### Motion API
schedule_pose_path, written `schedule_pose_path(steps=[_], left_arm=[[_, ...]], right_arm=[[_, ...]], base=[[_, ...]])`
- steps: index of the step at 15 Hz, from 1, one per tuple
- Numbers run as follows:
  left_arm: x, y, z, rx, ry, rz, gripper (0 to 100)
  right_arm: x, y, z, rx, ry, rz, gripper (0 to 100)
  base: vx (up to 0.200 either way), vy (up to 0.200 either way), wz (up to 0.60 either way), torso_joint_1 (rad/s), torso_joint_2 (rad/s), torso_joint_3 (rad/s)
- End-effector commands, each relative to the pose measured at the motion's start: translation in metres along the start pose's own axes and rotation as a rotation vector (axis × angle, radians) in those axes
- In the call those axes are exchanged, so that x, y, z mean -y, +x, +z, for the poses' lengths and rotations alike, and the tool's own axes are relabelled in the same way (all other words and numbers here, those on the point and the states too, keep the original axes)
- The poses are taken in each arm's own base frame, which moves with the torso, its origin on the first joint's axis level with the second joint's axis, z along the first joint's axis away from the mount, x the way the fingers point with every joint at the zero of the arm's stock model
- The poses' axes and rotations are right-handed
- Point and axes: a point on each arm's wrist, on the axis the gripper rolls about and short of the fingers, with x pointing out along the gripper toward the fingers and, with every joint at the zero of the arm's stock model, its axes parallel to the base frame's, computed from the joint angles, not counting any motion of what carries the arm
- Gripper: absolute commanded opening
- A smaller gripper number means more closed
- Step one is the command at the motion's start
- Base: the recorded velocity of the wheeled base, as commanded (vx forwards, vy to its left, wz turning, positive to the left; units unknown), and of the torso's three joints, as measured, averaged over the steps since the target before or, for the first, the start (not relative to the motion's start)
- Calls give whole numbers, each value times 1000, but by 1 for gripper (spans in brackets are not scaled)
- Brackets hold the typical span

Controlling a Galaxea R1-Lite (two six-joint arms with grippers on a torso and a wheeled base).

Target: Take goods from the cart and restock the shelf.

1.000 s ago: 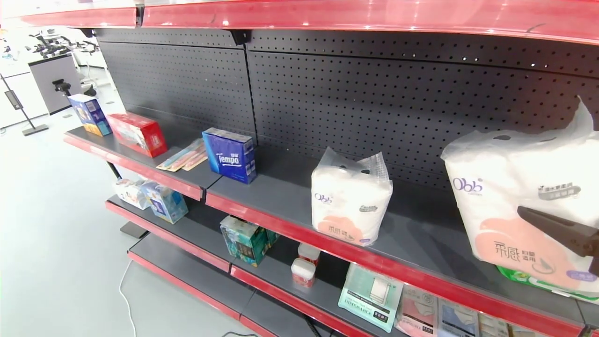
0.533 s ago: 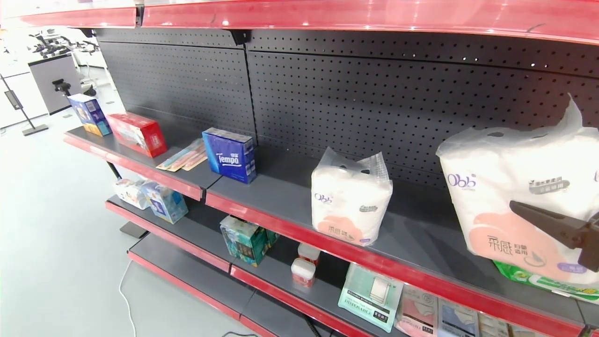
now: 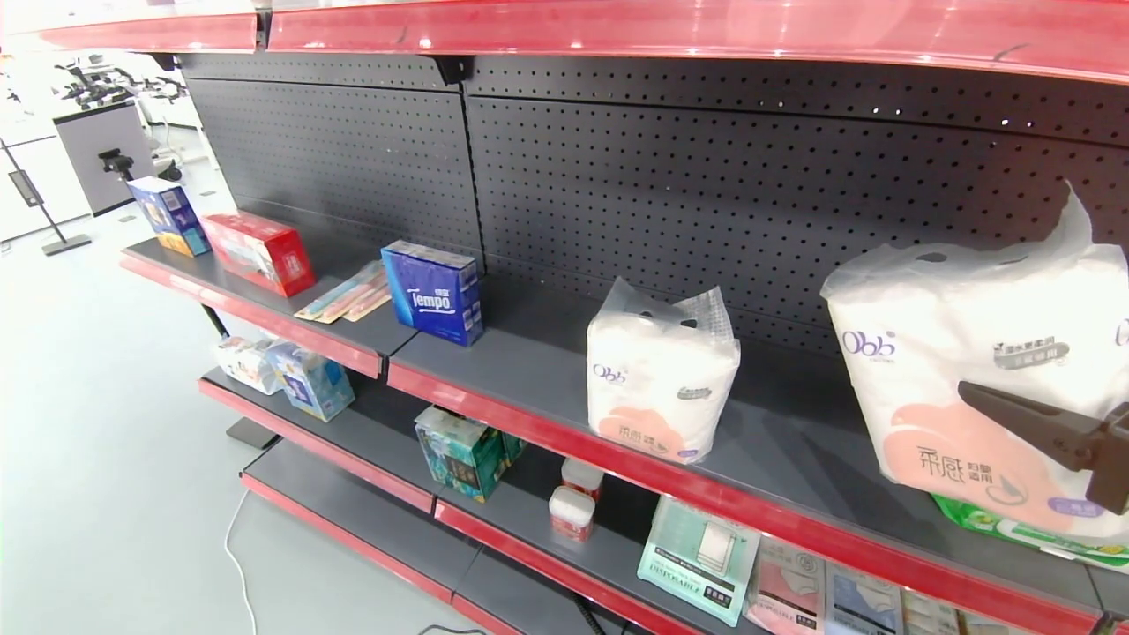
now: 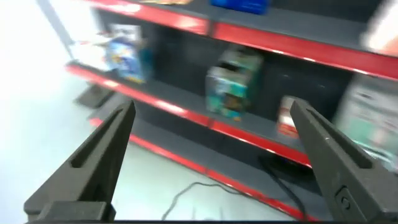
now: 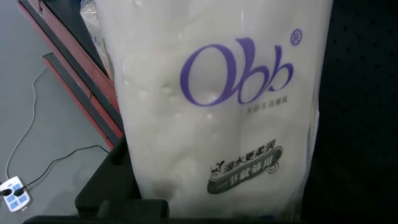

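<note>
glossy plastic tissue pack (image 3: pixel 979 370), matt perforated shelf backing (image 3: pixel 706 185)

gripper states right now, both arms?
Left gripper: open, holding nothing.
Right gripper: shut on the white tissue pack.

Bright light is glaring off the red top shelf (image 3: pixel 617 26) along the upper edge; the floor (image 3: pixel 79 459) at lower left is washing out pale.
</note>
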Motion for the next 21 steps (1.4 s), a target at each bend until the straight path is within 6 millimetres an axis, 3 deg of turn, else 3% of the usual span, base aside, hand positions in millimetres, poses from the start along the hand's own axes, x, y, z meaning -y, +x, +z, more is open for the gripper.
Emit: schedule_pose_path(steps=[1,2,5,13,21], left_arm=[[-1,-1,0,0,17,-224,100],[-2,-5,-1,52,68,-234,100],[-6,-10,-4,105,72,78,100],[-7,-13,-9,107,-10,69,100],[-7,-13,-9,107,-10,70,100]], right_arm=[[0,-1,0,3,-2,-1,0],[0,-1,1,6,-3,-1,0],[0,-1,1,9,-2,-2,0],[1,4,2,-1,2,2,0],[10,51,-8,-57,24,2,0]], base=[[0,0,0,0,0,0],[0,0,0,0,0,0],[0,0,0,0,0,0],[0,0,0,0,0,0],[0,0,0,0,0,0]])
